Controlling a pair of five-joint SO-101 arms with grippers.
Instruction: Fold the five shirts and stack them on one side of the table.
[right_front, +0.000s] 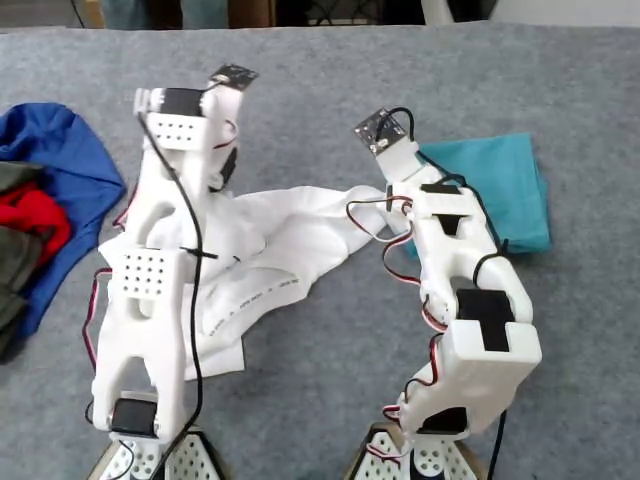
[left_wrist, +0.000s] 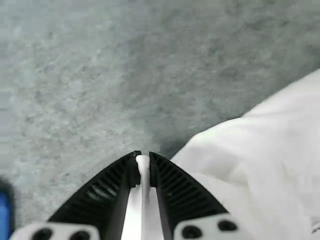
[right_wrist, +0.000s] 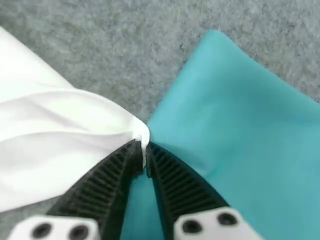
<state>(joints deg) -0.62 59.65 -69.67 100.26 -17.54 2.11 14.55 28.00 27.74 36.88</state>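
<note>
Right hand (right_wrist: 145, 159) on white shirt (right_wrist: 55, 140) corner

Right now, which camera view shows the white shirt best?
The high view: the white shirt lies spread between both arms. The left wrist view shows a fold held by the left gripper; the right wrist view shows a corner pinched in the right gripper.

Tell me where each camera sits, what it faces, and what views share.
High view: fixed above the table, looking down on both arms, white shirt, teal shirt.
Left wrist view: on the left arm, facing down; its fingers pinch the white shirt.
Right wrist view: on the right arm; its fingers pinch the white shirt beside the teal.
Shared: white shirt, in all three.
</note>
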